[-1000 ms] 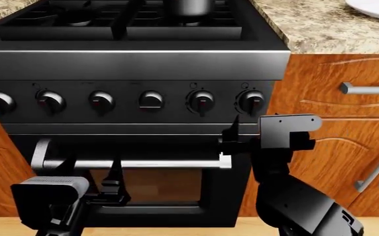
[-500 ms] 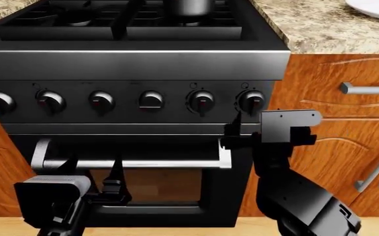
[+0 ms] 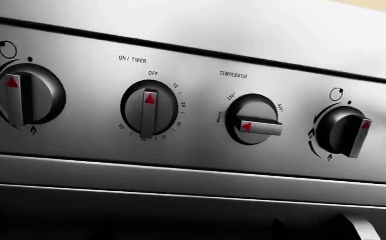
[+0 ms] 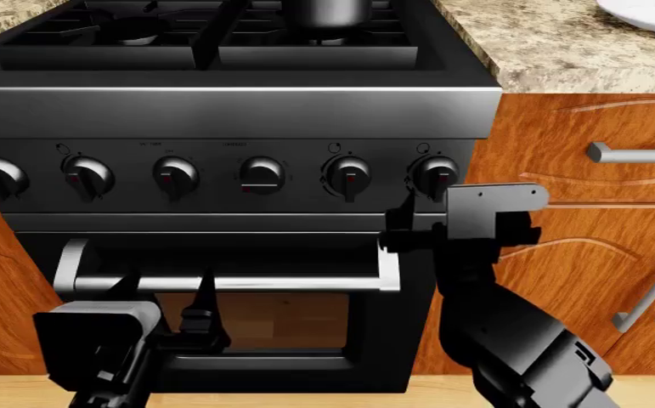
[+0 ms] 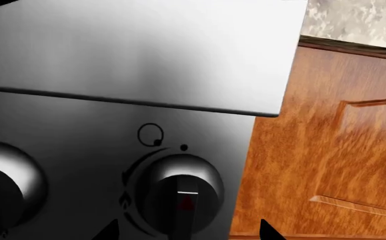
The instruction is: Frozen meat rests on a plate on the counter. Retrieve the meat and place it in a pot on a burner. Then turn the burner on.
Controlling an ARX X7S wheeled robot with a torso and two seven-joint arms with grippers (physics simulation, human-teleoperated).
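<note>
Burner step in hand; right claw (image 4: 401, 223) open, empty, just below rightmost knob (image 4: 435, 174); next: close on it, twist.

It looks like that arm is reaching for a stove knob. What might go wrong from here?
Three things, I'd guess:
1. Six similar knobs sit in a row; the right hand is near the rightmost knob, which may not feed the burner under the pot.
2. Its fingers are only beside the knob, so they might slip off when turning.
3. The oven door handle juts out just below and could snag the arm.
</note>
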